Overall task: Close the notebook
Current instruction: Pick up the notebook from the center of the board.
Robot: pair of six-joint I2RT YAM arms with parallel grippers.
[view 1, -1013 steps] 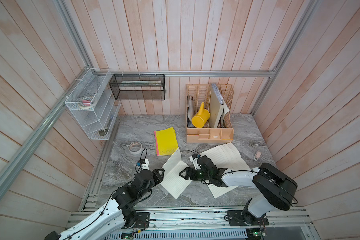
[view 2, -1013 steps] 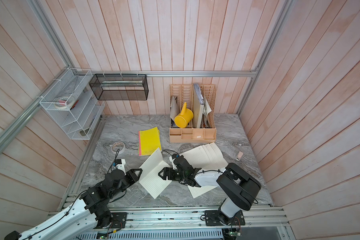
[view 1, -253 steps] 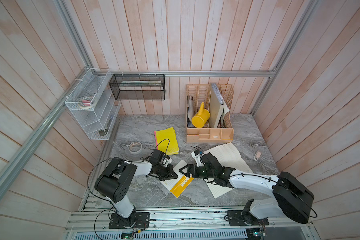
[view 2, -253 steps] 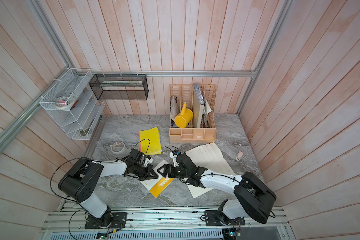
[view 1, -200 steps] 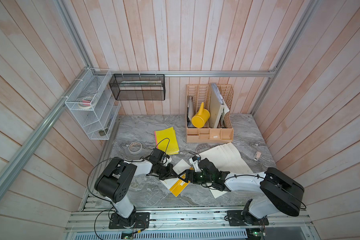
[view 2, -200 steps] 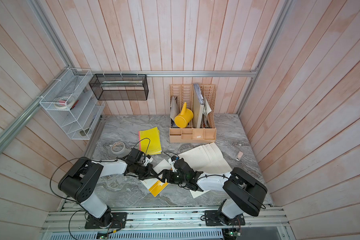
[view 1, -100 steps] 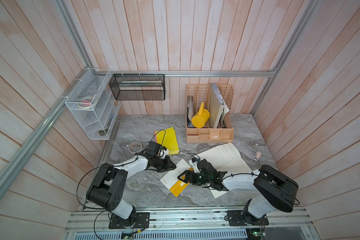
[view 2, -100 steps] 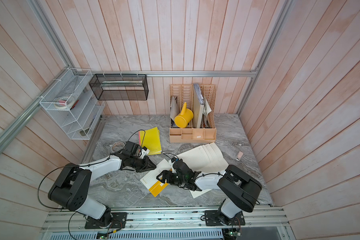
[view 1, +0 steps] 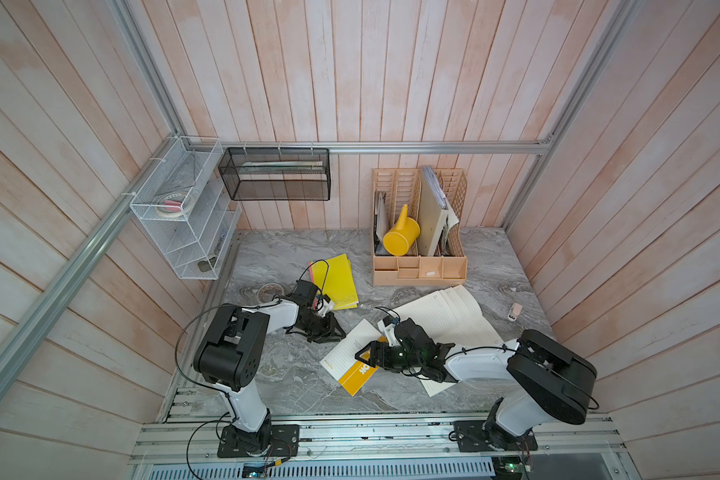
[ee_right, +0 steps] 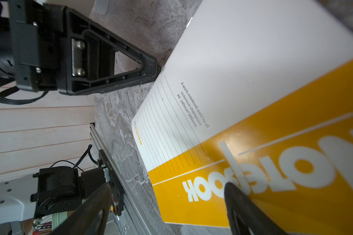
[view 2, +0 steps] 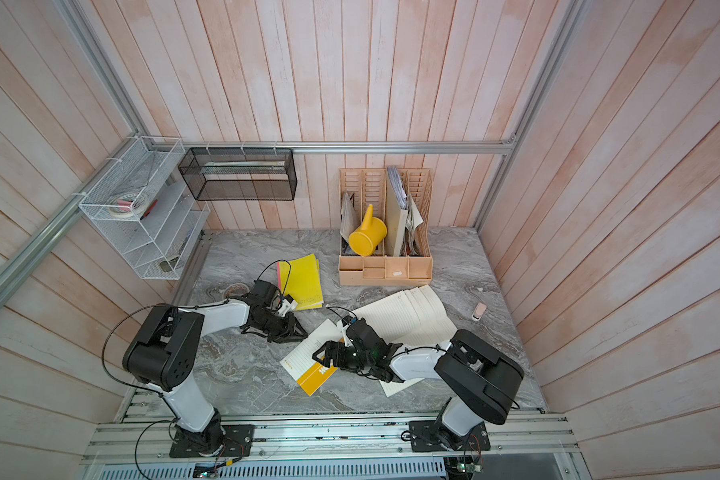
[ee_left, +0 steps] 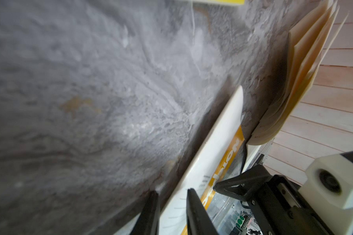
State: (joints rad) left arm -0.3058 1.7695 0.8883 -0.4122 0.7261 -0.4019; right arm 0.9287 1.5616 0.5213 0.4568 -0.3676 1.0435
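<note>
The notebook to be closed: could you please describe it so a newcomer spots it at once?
On the grey marble table, look in front of the beige desk organiser. The notebook lies closed there, to the left of separate fanned-out cream pages. Unlike the yellow book farther back, its white cover carries an orange band reading Notebook.

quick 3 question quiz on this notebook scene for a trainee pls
1. True or false: the notebook lies fully closed on the table.
2. Where does the yellow watering can sit? A: in the white wire shelf. B: in the beige desk organizer. C: on the bare table.
3. Fill in: the jaws of the right gripper, over the notebook, stand ___.

Key: 1 true, its cover is folded over its pages. 2 B. 3 open.
</note>
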